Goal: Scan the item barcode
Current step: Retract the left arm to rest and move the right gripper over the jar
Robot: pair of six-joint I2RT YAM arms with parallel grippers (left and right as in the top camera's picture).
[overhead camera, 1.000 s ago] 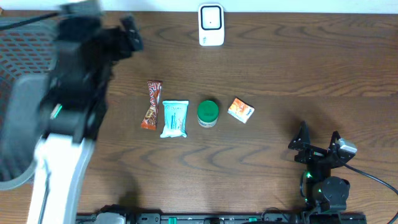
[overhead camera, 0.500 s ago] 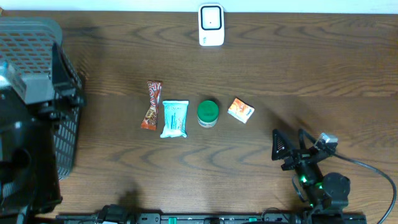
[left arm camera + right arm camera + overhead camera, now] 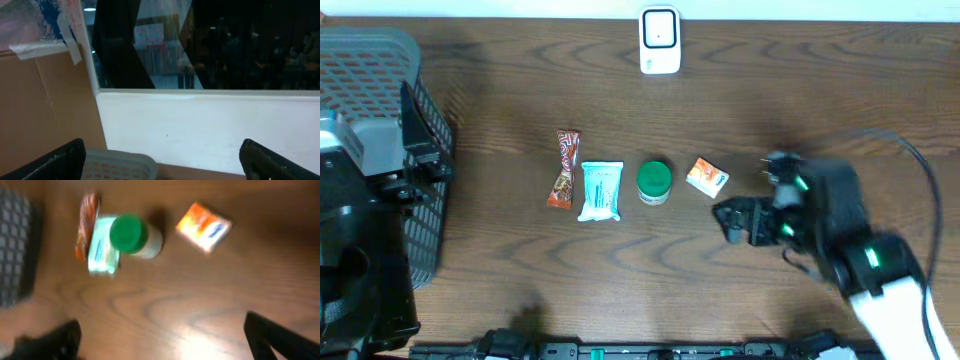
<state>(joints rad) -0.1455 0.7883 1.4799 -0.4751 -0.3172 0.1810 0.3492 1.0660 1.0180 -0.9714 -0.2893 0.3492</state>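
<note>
Four items lie in a row at mid-table: a red-brown snack bar (image 3: 563, 168), a light blue packet (image 3: 601, 190), a green-lidded jar (image 3: 654, 182) and an orange box (image 3: 707, 177). A white scanner (image 3: 660, 40) stands at the far edge. My right gripper (image 3: 750, 195) hovers just right of the orange box, blurred, jaws open and empty. In the right wrist view the gripper (image 3: 162, 337) looks down on the jar (image 3: 131, 234), the box (image 3: 204, 226) and the packet (image 3: 102, 250). My left gripper (image 3: 428, 140) is open over the left side, holding nothing; the left wrist view (image 3: 162, 160) faces a wall.
A grey mesh basket (image 3: 370, 60) fills the far left corner, its rim (image 3: 120, 162) low in the left wrist view. Bare wooden table (image 3: 620, 260) lies in front of the items. A black cable (image 3: 932, 210) trails from the right arm.
My right arm has swung from the front edge up towards the orange box. My left arm has drawn back to the left side by the basket. Both grippers stayed open.
</note>
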